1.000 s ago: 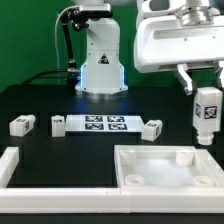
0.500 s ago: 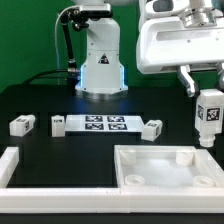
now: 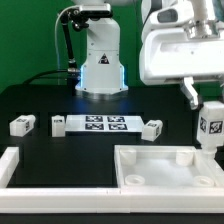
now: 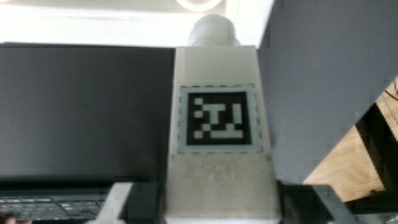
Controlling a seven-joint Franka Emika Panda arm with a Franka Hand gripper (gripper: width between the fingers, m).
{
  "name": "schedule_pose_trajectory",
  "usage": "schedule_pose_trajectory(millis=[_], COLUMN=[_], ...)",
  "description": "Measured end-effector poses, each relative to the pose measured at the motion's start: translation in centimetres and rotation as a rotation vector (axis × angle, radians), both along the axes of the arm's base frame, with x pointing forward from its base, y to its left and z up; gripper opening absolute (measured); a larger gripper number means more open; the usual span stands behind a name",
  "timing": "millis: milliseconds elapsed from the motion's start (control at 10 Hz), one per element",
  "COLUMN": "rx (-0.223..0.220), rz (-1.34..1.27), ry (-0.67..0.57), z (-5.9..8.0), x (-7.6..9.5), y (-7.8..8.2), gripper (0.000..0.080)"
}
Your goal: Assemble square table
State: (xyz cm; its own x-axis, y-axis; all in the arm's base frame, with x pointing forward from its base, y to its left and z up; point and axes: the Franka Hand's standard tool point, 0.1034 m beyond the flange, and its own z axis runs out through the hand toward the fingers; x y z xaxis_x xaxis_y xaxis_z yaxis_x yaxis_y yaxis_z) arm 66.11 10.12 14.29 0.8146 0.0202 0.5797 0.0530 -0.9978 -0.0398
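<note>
The gripper [image 3: 206,106] was closed to a middling width on one white leg block [image 3: 211,126], holding it by its upper end with the tagged face outward; in the wrist view the block ran straight and central between the jaws, so the hold looked square; in the exterior view it hung upright at about three o'clock, clear of everything, above the far right part of the square table slab [image 3: 160,168], which lay at five o'clock on the black worktop [image 3: 45,100]; the nearest corner socket [image 3: 184,157] sat just toward seven o'clock from the block's foot. To seat it well, I judged, the arm should line the foot up over that socket before descending, keep the block vertical, lower slowly, and let go only once it sat firmly; a tilted entry would likely catch the raised rim. Three other leg blocks [image 3: 22,125] waited toward nine o'clock, either side of the marker board [image 3: 105,123].
</note>
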Motion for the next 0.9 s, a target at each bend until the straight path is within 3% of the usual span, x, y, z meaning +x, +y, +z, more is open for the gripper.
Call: schedule_pose_trajectory(millis=[100, 500, 900], rx=[-0.003, -0.006, -0.009], rz=[0.0, 0.0, 0.006], ry=[0.014, 0.029, 0.019], z=[-1.0, -2.7, -3.1], x=[-0.3, 0.1, 0.2], y=[0.0, 0.3, 0.5], gripper=[0.029, 0.029, 0.029])
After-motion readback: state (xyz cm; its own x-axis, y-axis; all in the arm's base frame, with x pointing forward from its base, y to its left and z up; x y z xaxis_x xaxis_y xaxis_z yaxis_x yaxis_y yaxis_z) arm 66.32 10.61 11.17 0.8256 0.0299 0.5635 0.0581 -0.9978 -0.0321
